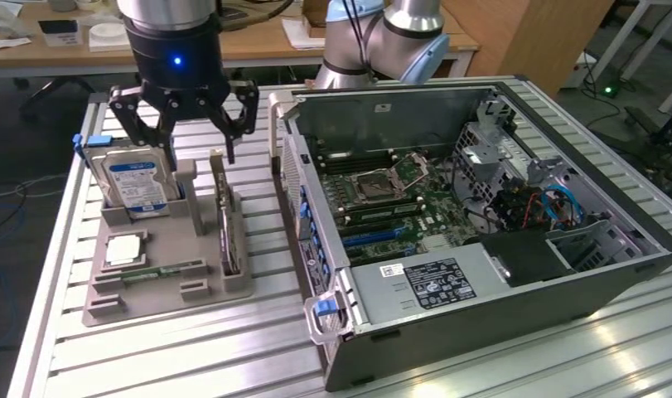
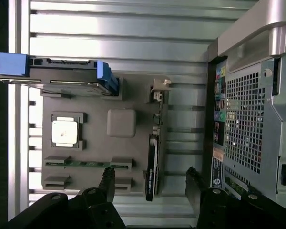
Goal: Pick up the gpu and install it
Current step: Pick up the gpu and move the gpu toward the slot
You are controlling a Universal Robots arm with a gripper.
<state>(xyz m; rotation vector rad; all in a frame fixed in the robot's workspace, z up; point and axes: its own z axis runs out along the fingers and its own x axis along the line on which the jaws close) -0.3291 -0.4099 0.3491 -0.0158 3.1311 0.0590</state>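
The gpu (image 1: 227, 236) is a thin dark card standing on its long edge in a slot of the grey holder tray (image 1: 164, 292), its silvery bracket at the far end. In the wrist view the gpu (image 2: 153, 167) appears edge-on as a narrow dark strip on the tray (image 2: 95, 102). My gripper (image 1: 200, 153) hangs above the card's middle, open, with one finger on either side of the card's line and not touching it. In the wrist view the gripper (image 2: 150, 183) straddles the card with wide gaps to both fingertips (image 2: 107, 183).
On the same tray, a silver blue-labelled hard drive (image 1: 137, 184) stands upright, with a CPU (image 2: 64, 132) lying flat and a green memory stick (image 2: 86, 163) standing on its long edge. The open computer case (image 1: 468, 207) lies close to the tray, on the exterior view's right. All sit on a slatted aluminium table (image 1: 181, 356).
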